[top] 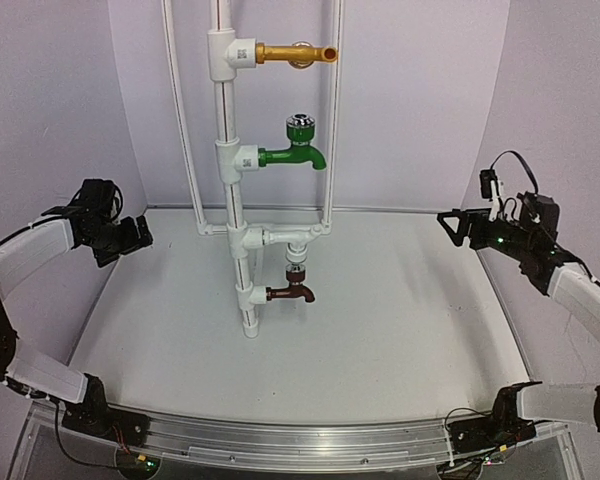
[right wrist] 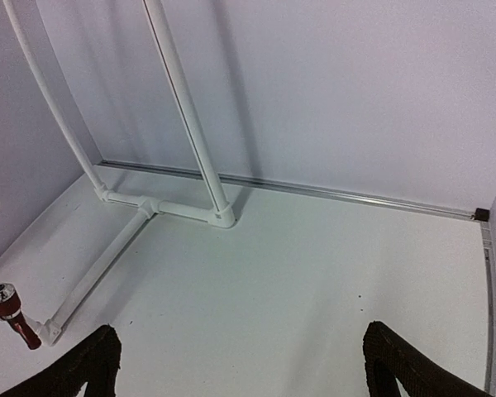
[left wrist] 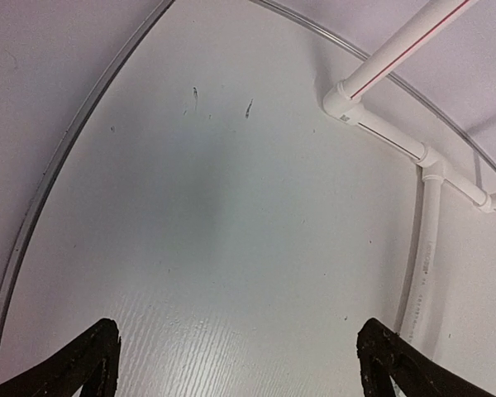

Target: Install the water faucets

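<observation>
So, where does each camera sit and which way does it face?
Top: high behind the robot, facing down at the pipe stand and brown tap; left claw and right claw show.
Left wrist: behind the left claw, facing the table and base pipes; its open fingers show.
Right wrist: behind the right claw, facing the back wall; its open fingers show.
Shared: top and right wrist both see the brown tap.

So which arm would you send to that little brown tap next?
Probably the right arm. The brown tap sticks out on the right side of the white pipe, facing that arm, and its wrist camera sees it. The left arm would have to reach around the pipe.
</observation>
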`<act>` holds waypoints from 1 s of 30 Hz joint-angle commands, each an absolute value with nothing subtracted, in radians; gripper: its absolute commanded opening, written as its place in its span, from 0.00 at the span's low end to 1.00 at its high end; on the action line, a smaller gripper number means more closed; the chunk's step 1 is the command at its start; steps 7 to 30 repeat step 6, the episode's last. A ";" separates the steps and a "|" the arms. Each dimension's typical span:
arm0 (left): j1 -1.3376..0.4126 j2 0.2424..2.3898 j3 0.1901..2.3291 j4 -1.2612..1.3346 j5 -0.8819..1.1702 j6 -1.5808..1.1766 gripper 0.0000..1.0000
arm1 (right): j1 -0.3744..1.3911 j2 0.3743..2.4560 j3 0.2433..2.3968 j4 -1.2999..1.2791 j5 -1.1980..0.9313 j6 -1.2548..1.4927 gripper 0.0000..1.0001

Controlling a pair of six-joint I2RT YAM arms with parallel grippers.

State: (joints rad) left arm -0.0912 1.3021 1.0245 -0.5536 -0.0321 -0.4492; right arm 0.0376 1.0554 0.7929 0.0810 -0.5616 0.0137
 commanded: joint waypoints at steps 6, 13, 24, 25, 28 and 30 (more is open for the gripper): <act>-0.115 1.266 1.002 -0.519 -0.044 -0.492 1.00 | 0.019 0.983 0.754 0.077 -0.493 -0.039 0.98; -0.115 1.266 1.002 -0.519 -0.044 -0.492 1.00 | 0.019 0.983 0.754 0.077 -0.493 -0.039 0.98; -0.115 1.266 1.002 -0.519 -0.044 -0.492 1.00 | 0.019 0.983 0.754 0.077 -0.493 -0.039 0.98; -0.115 1.266 1.002 -0.519 -0.044 -0.492 1.00 | 0.019 0.983 0.754 0.077 -0.493 -0.039 0.98; -0.115 1.266 1.002 -0.519 -0.044 -0.492 1.00 | 0.019 0.983 0.754 0.077 -0.493 -0.039 0.98; -0.115 1.266 1.002 -0.519 -0.044 -0.492 1.00 | 0.019 0.983 0.754 0.077 -0.493 -0.039 0.98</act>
